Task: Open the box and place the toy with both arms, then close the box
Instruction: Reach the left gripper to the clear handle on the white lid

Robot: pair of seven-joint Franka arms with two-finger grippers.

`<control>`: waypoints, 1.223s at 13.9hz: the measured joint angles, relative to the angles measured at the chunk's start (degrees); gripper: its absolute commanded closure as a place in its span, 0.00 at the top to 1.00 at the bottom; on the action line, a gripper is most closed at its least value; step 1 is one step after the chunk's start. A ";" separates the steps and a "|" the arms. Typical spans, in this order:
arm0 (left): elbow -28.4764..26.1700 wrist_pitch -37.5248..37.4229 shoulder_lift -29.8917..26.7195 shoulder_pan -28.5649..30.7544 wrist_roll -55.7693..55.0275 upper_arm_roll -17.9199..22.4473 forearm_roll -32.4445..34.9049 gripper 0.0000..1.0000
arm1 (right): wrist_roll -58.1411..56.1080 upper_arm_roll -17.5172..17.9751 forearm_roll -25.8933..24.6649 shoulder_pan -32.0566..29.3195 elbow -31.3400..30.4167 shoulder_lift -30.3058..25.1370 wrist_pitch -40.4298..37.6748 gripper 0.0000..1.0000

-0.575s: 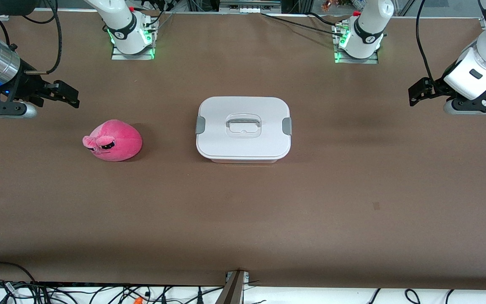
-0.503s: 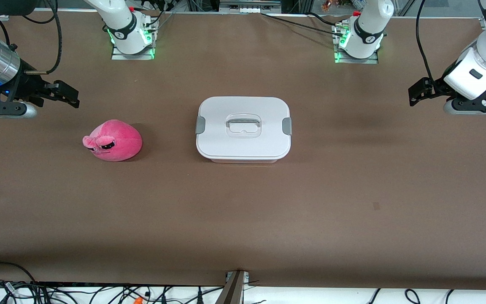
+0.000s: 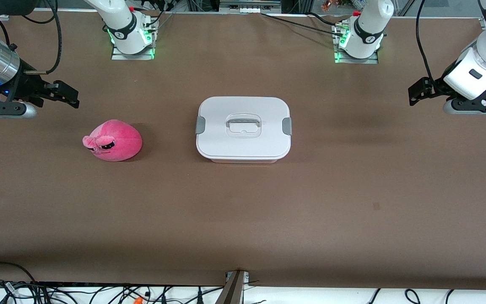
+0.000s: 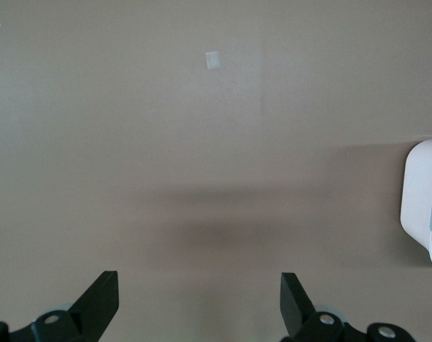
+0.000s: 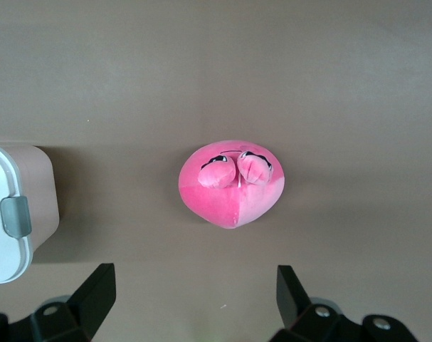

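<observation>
Right gripper (image 3: pixel 68 95): we see it raised over the brown table (image 3: pixel 243 219) at the right arm's end; its two black fingers stand wide apart and hold nothing; in the right wrist view the same gripper (image 5: pixel 194 299) shows bare tabletop between its fingers, with the toy in sight ahead of them; this arm waits.

Toy (image 3: pixel 113 140): we find the hot-pink plush resting on the table, between the right gripper and the box, toward the right arm's end; it lies apart from the box and touches neither gripper; its dark squinting eyes face the front camera; in the right wrist view the toy (image 5: pixel 232 183) shows its two small ears on top.

Box (image 3: pixel 243 128): we see it in the middle of the table, between the two arms; its white lid (image 3: pixel 243 109) is on and level; a grey clip (image 3: pixel 200 125) sits at the end toward the right arm, and a second grey clip (image 3: pixel 287 126) at the end toward the left arm; the clear recessed handle (image 3: pixel 243 123) sits in the lid's centre; a strip of the pale base shows under the lid's near edge.

Left gripper (image 3: pixel 421 90): we see it raised over the table at the left arm's end, well apart from the box; its fingers stand wide apart and empty; in the left wrist view the gripper (image 4: pixel 199 303) frames bare tabletop, with only one end of the box (image 4: pixel 423 203) at the picture's edge.
</observation>
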 measured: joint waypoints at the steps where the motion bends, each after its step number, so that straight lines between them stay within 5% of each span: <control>1: 0.00 -0.11 0.00 -0.01 0.00 0.00 0.00 1.00 | 0.00 0.00 0.00 0.00 0.00 0.00 0.01 1.00; 8: 0.00 -0.83 0.07 -0.58 0.12 -1.43 -5.90 1.00 | 0.00 0.00 0.00 0.00 0.02 0.00 0.06 1.00; 17: 3.39 -0.81 6.19 -1.75 6.18 -21.37 -6.37 1.00 | 0.00 0.03 0.01 0.01 0.04 0.00 0.08 1.00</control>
